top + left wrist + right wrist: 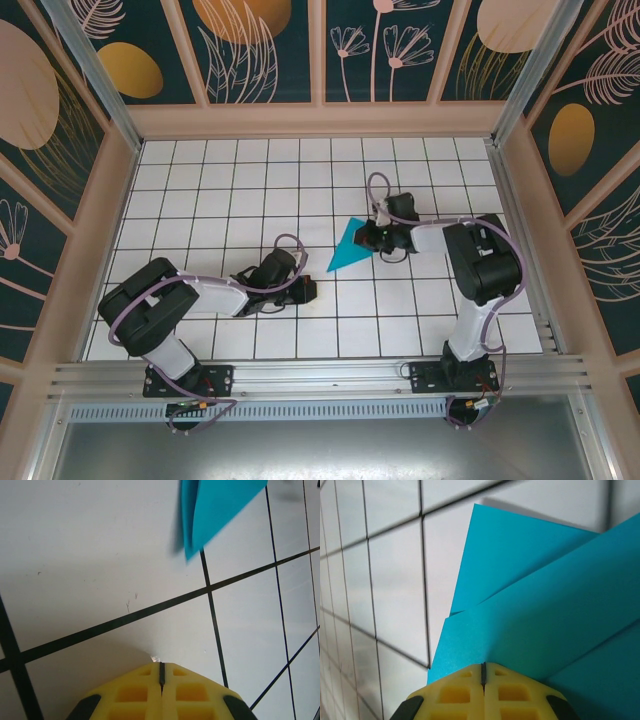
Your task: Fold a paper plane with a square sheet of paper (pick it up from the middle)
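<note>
The right pincer [483,666], yellow and ribbed, is fully closed with its tips set against the folded square sheet of paper [530,605]. Nothing seems pinched between them, so I judge it is pressing a crease rather than gripping. To do that well, it should run along the fold line with steady downward pressure and not drag the thin sheet across the smooth worktop [250,190]. The left pincer [161,666], also fully closed and empty, sits low over bare white tile, near the paper's pointed lower corner but apart from it; it could pin that corner. The paper is matte teal, a layered triangle with crisp straight edges, lying right of centre on the black-lined grid.
</note>
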